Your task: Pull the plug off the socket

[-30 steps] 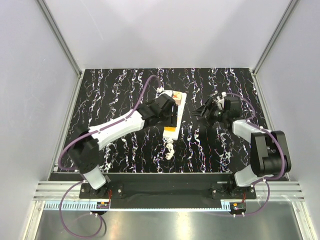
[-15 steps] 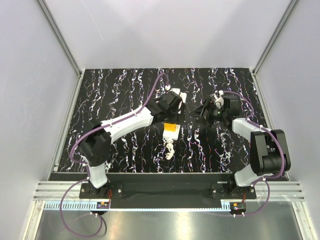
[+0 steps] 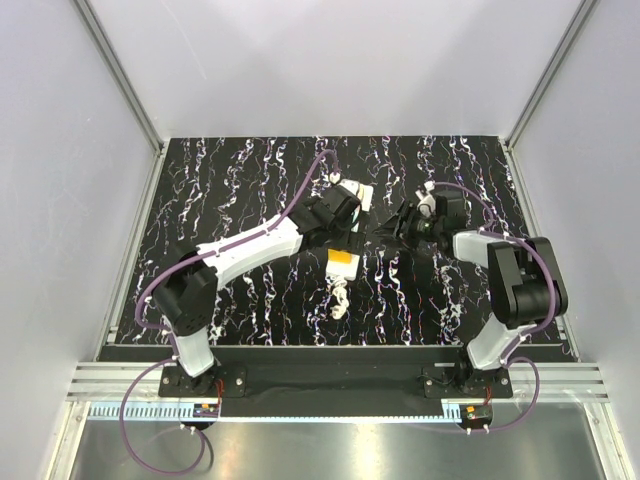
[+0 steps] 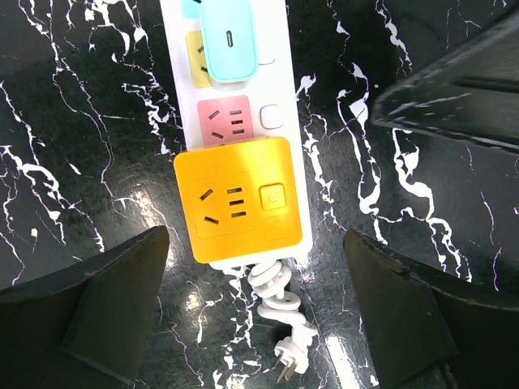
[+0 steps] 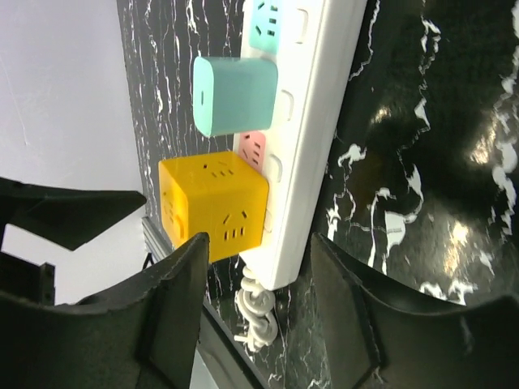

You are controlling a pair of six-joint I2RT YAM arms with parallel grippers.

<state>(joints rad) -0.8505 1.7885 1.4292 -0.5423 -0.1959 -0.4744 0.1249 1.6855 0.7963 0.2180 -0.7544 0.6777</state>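
**Top external view.** The right pincer point(image 3: 392, 228) is found closer to the socket point(image 3: 360, 194) than one second ago and is now just beside its right edge. The left pincer point(image 3: 346, 230) has been shifted slightly along the strip and is held over its middle. Both arms are thus converged on the socket, which lies lengthwise at the centre of the worktop point(image 3: 240, 170). Nothing is judged to be unplugged yet. The yellow cube adapter point(image 3: 342, 262) is seen at the near end, with the knotted cord point(image 3: 341, 300) trailing beyond it.

**Left wrist view.** The left pincer point(image 4: 253, 240) is spread wide, with one finger on each side of the strip, and nothing is touched. The yellow cube adapter point(image 4: 240, 199) is framed between the fingers. The teal plug point(image 4: 229, 36) is seated further along, past a free pink outlet point(image 4: 226, 121). A dark finger point(image 4: 454, 89) of the right pincer is seen close by, so room for a sideways move is judged limited.

**Right wrist view.** The right pincer point(image 5: 259, 243) is about half open and empty, and the near end of the socket point(image 5: 312, 121) is framed between its fingers. The teal plug point(image 5: 235, 95) and the yellow cube adapter point(image 5: 212, 203) both stand proud of the strip. Which of the two is to be pulled cannot be settled. The knotted cord point(image 5: 255, 312) lies loose and obstructs nothing.
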